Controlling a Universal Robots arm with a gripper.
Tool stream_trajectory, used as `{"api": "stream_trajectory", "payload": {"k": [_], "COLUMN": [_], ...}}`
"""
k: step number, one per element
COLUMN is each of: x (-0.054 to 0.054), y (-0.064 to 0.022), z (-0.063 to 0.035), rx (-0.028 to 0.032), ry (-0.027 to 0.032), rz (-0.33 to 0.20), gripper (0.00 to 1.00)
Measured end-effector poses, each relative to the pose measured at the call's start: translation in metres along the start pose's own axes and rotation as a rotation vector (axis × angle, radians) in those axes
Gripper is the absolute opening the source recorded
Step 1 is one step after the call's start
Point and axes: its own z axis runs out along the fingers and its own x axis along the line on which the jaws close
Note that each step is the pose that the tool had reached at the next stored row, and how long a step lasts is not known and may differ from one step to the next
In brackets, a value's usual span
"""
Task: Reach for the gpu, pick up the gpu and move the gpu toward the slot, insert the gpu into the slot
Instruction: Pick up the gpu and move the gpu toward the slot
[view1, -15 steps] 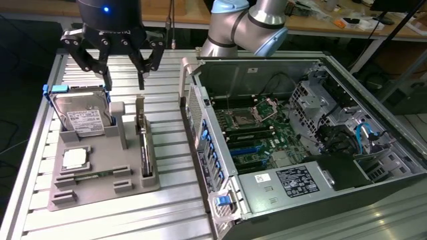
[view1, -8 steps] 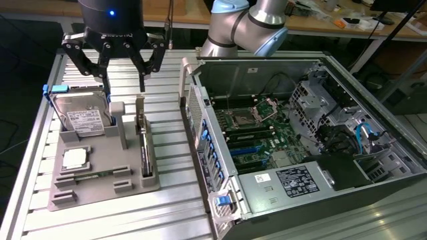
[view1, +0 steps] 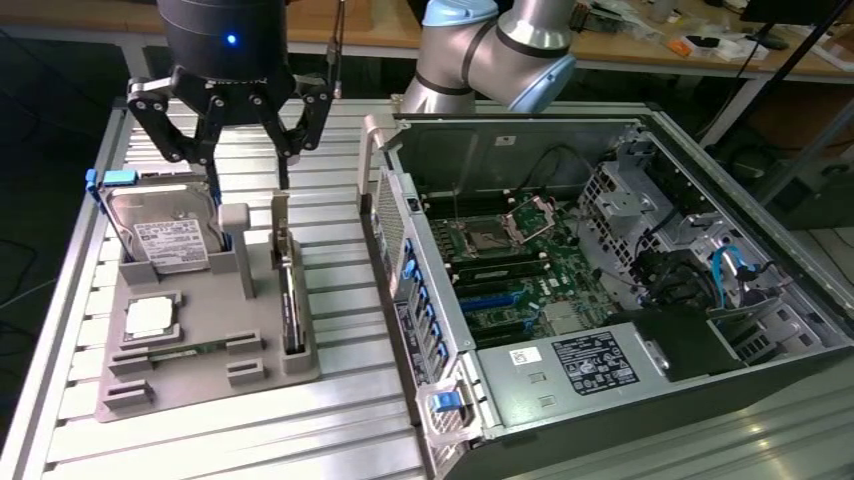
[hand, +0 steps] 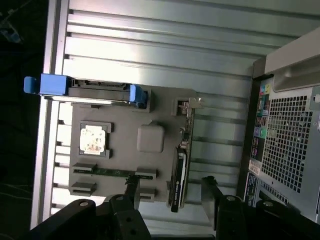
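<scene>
Gripper: the gripper (view1: 243, 150) hangs wide open and empty above the far end of the holder (view1: 254, 340), one finger to each side of the card's line.
Graphics card: the graphics card (view1: 287, 290) is thin, dark and flat. It stands on edge in a groove of the holder, probably so its top edge can be grasped.
Holder: grey moulded plastic with shaped recesses that keep each part in place, resting on the ribbed metal table (view1: 200, 440).
Slot: the slot (view1: 491, 297) is a narrow blue plastic strip on the green board, facing up inside the opened steel case (view1: 441, 140), well apart from the card.

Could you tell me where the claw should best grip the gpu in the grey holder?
Probably its upper edge, mid-length, coming straight down: the gpu stands on edge in the grey holder, so a finger of the open claw fits against each flat face.
</scene>
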Motion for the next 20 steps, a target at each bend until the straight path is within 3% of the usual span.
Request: {"api": "stream_trajectory", "payload": {"k": [3, 13, 20], "x": [0.0, 0.0, 0.0], "y": [-0.0001, -0.0001, -0.0008], "z": [0.0032, 0.0161, 0.0284], "rx": [0.0046, 0.004, 0.0048], "ry": [0.0002, -0.0017, -0.0017], "rz": [-0.008, 0.086, 0.098], "gripper": [0.61, 0.61, 0.61]}}
